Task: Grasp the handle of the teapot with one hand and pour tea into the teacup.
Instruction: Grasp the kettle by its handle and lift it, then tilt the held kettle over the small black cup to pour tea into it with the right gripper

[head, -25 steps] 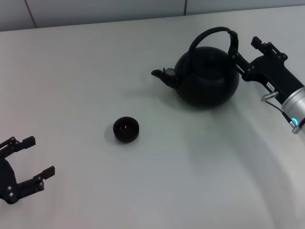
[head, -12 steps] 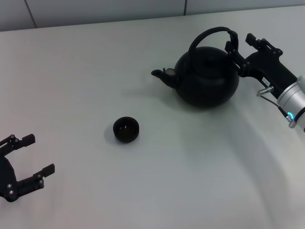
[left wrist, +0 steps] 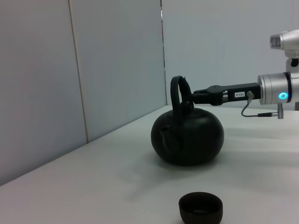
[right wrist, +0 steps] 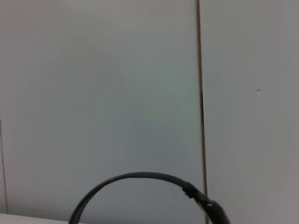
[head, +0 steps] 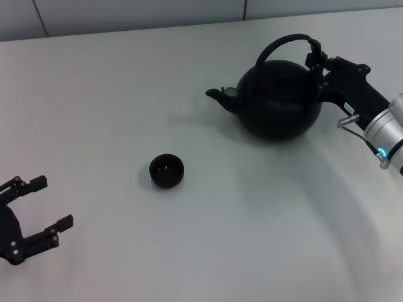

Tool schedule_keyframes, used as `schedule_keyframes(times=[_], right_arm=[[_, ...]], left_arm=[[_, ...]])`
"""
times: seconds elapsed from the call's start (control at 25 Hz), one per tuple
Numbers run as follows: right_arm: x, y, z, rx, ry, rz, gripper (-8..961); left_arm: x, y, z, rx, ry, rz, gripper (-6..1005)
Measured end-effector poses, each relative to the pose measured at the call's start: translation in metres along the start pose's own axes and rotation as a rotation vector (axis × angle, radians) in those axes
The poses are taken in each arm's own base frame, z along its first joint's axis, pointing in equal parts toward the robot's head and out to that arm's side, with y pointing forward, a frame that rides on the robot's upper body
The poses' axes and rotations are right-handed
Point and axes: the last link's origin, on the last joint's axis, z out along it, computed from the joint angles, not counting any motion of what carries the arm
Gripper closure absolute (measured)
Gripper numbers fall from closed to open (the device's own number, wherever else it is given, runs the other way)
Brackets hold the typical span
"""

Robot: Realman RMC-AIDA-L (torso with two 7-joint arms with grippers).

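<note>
The teapot (head: 279,102) sits on the far right of the counter (head: 208,239), spout pointing toward my left, and its handle (head: 291,43) arches upright over the lid. My right hand (head: 319,63) is at the thick right-hand side of that arch, and from the head and left wrist views I judge it closed on the handle, though the fingers blend into the black metal and I can't see how deep the grip goes. The pot looks to me seated on the counter or barely off it; its shadow hides the base. So I take the step in hand to be the grasp itself, with the pour not yet begun. Next I need a clean lift, a carry leftward and toward me until the spout is over the teacup (head: 167,170), which stands well apart from the pot near the counter's middle, then a slow tilt. The right wrist view shows only the top of the arch against the wall, nothing of the fingers. My left hand (head: 39,209) is parked at the near left edge, jaws spread, holding nothing.
</note>
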Motion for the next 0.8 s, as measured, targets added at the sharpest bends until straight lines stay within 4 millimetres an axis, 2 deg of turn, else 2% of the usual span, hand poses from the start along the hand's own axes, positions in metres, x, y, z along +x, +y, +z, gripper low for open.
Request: schedule_keyframes(times=[0.28, 0.52, 0.6, 0.8], right_arm=[[-0.001, 0.001, -0.001, -0.008, -0.007, 0.009, 870], [-0.015, -0.004, 0.007, -0.026, -0.055, 0.040, 870], [-0.025, -0.003, 0.016, -0.069, -0.071, 0.038, 871], [-0.032, -0.001, 0.026, -0.097, -0.070, 0.026, 871]], left_arm=[[0.000, 0.000, 0.001, -0.001, 0.001, 0.001, 188], [0.001, 0.000, 0.003, -0.005, 0.005, 0.000, 189], [0.001, 0.000, 0.004, -0.006, 0.006, -0.001, 188], [0.001, 0.000, 0.004, -0.006, 0.007, -0.001, 188]])
